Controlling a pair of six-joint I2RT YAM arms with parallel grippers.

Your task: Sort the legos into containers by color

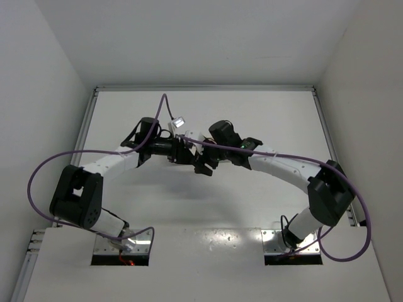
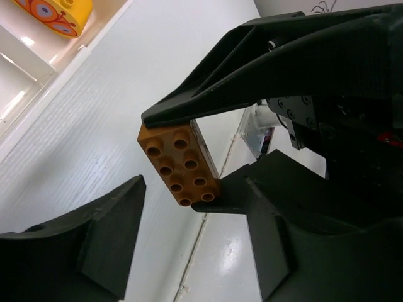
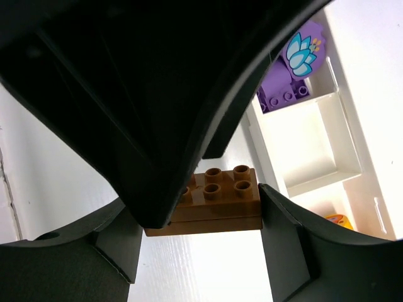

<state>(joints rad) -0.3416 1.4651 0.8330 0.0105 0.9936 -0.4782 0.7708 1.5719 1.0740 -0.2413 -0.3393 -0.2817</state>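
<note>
The brown brick [image 2: 179,163] is held off the table [image 2: 126,113], pinched end to end between the fingers of the right gripper [image 3: 198,217]. The grip is fairly wide, set to the brick's length. The left gripper [image 2: 192,185] is drawn up close around the same brick with its fingers parted. One finger [image 2: 101,239] stands visibly clear of the brick, and contact on the other side cannot be told. The tray [image 3: 324,182] lies below and to one side, with a purple brick [image 3: 293,75] in one end compartment, a yellow brick [image 2: 56,11] in the other, and no brick visible in the middle compartment [image 3: 308,141]. In my judgement the step in hand is a pass or regrasp of the brown brick between the arms. The next move calls for one firm grip before the other lets go, then a carry to the middle compartment.
</note>
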